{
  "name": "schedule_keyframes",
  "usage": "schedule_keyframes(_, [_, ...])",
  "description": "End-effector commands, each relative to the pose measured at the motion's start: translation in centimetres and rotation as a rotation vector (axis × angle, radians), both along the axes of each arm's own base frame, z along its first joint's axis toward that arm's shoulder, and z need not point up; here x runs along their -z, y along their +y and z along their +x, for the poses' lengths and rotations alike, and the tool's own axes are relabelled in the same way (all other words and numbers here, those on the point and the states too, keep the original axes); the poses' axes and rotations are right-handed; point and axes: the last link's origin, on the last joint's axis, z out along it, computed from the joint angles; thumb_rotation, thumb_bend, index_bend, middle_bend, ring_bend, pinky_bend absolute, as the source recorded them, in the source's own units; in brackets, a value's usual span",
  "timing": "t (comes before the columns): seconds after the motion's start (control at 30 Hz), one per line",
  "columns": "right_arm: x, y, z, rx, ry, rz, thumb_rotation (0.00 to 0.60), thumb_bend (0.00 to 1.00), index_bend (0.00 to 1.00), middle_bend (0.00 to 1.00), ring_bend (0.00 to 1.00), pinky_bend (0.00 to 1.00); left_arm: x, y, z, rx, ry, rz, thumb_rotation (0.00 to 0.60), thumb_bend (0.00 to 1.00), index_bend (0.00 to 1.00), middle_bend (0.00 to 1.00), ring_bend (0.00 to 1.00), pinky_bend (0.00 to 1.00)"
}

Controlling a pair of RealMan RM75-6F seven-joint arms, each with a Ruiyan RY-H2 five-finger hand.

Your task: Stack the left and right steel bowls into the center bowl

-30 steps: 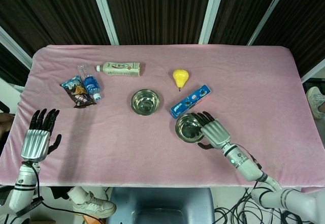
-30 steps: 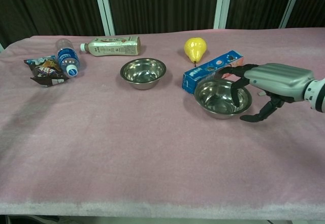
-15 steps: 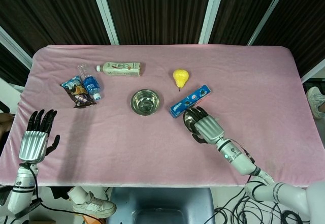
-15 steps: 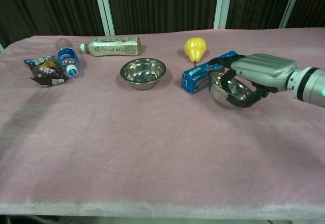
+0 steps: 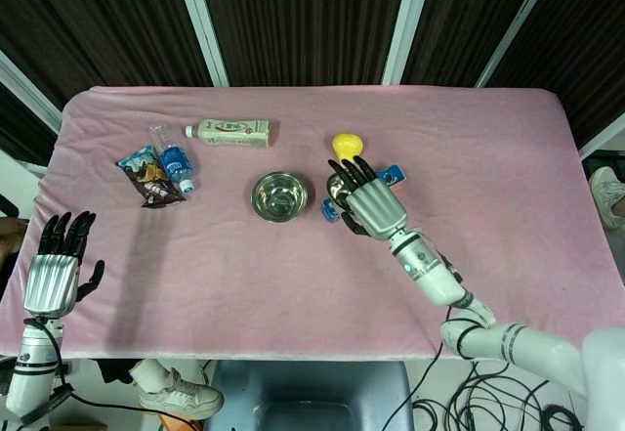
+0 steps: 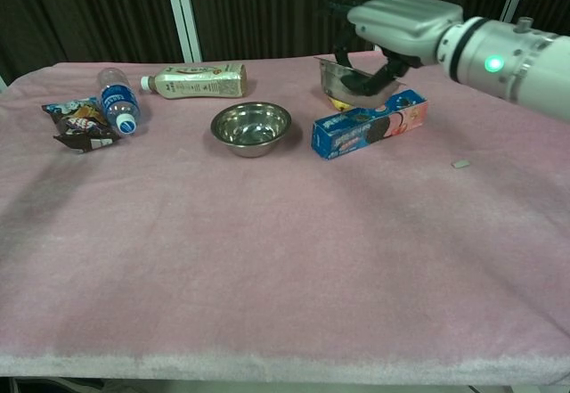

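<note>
Carrying small steel bowl (image 6: 343, 79) in right hand (image 6: 392, 28), fingers hooked over its rim, lifted just right of the center steel bowl (image 6: 251, 126) on pink surface (image 6: 285, 259). Light, rigid, slick; rim pinch suits. Left hand (image 5: 54, 265) empty, fingers spread.

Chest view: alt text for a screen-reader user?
The right hand holds a steel bowl lifted above a blue box, right of the center bowl on a pink table. Bottles and a snack pack lie far left.
</note>
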Motion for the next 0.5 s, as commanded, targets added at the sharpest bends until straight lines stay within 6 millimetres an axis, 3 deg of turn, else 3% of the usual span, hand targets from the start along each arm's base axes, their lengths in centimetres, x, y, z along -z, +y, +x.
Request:
schedule_keyframes(0.03, [2.3,-2.3,5.8,-0.036,0.059,-0.044,0.600,0.62,0.73,0.04,0.00,0.00,-0.4,-0.1,-0.2,-0.002,-0.007,0.009,0.600,0.39,0.00,0.08,0.00,0.06])
schedule_keyframes(0.3, [9.5,-4.0,11.7,-0.010,0.134,-0.035,0.600,0.62,0.73,0.05,0.00,0.00,-1.3,-0.3,-0.7,-0.009,-0.028,0.028,0.600,0.39,0.00,0.08,0.00,0.06])
schedule_keyframes(0.5, [13.1,-3.6,12.3,0.026,0.149,0.021,0.600,0.62,0.66,0.05,0.00,0.00,-1.6,-0.5,-0.8,-0.008,-0.045,0.030,0.600,0.39,0.00,0.08,0.00,0.06])
